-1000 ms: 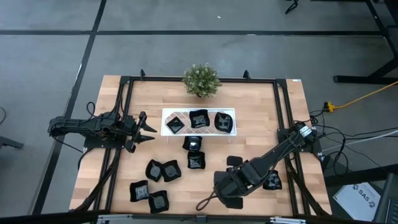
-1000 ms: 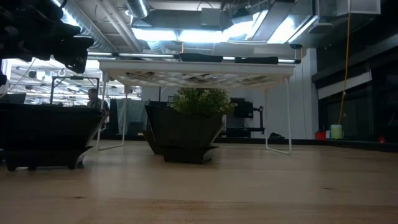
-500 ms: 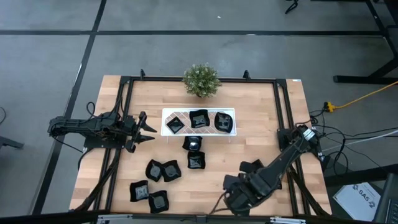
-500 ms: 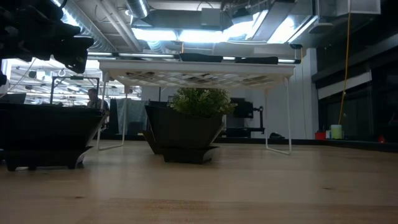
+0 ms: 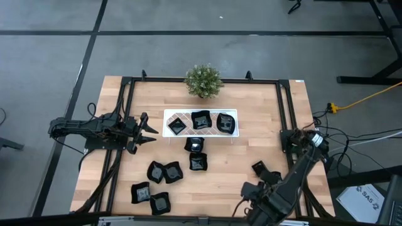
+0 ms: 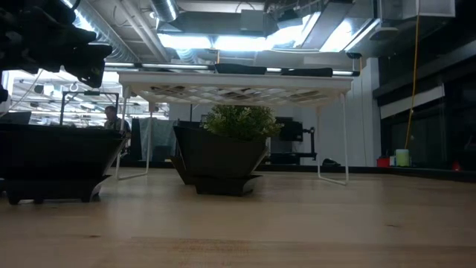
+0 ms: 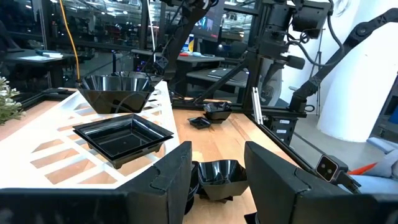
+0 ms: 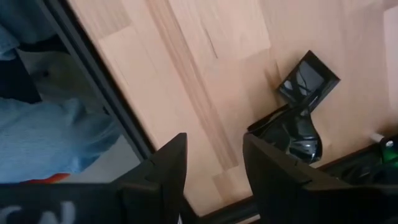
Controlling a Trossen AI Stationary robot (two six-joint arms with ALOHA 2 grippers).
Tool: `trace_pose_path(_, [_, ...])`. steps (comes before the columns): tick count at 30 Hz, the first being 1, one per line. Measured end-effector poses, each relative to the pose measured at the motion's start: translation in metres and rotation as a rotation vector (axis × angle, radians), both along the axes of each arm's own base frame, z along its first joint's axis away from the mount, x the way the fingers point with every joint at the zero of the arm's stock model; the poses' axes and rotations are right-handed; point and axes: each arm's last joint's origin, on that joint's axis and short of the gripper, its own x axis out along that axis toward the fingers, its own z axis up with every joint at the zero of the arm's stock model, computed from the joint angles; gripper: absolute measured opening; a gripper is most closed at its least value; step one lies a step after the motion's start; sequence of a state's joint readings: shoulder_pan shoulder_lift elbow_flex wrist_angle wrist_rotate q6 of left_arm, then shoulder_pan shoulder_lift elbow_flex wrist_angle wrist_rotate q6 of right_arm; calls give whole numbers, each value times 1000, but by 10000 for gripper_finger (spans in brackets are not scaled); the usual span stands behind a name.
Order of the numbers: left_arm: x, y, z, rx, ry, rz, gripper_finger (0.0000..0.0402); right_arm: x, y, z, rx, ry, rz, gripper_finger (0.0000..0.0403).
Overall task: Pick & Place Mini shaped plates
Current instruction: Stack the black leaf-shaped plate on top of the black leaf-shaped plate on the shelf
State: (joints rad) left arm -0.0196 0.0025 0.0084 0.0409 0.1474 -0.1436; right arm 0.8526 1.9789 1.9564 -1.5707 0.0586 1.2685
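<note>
The wooden table [image 5: 251, 135] is being seen from above, with a black frame around it. The long white tray [image 5: 200, 122] is being kept near the middle, toward 12 o'clock, and three mini shaped plates [image 5: 201, 119] are being carried on it. A small green plant [image 5: 203, 80] is being stood at 12 o'clock, just past the tray.

The left arm is being held at 9 o'clock, and the left gripper [image 5: 149, 130] is being pointed at the tray's end; its claw is being held open by a narrow gap, with nothing in it. The right arm is being stretched toward 5 o'clock, and the right gripper [image 5: 246, 190] is being held by the table's near edge, its claw also open and empty.

Two more plates [image 5: 197, 154] are being left just below the tray. Four plates [image 5: 157, 182] are being left at 7 o'clock. Two plates [image 5: 264, 172] are being left at 4 o'clock, close to the right arm.
</note>
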Motion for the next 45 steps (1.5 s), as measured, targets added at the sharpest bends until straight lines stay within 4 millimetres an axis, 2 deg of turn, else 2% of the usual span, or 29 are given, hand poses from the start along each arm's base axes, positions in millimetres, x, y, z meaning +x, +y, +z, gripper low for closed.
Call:
trace_pose_path(6, [0,0,0,0,-1,0,143,1,2,-4,-19,-8,-23,156])
trace_pose_path(18, [0,0,0,0,0,0,143,5,18,-32,-61,60,-69,156])
trace_pose_path(21, [0,0,0,0,0,0,143,3,21,-43,-38,147,-94,156])
trace_pose_path(25, [0,0,0,0,0,0,143,-5,15,-53,-62,210,-183,156])
trace_pose_path(45, [0,0,0,0,0,0,143,-22,-6,-95,-190,345,-269,156])
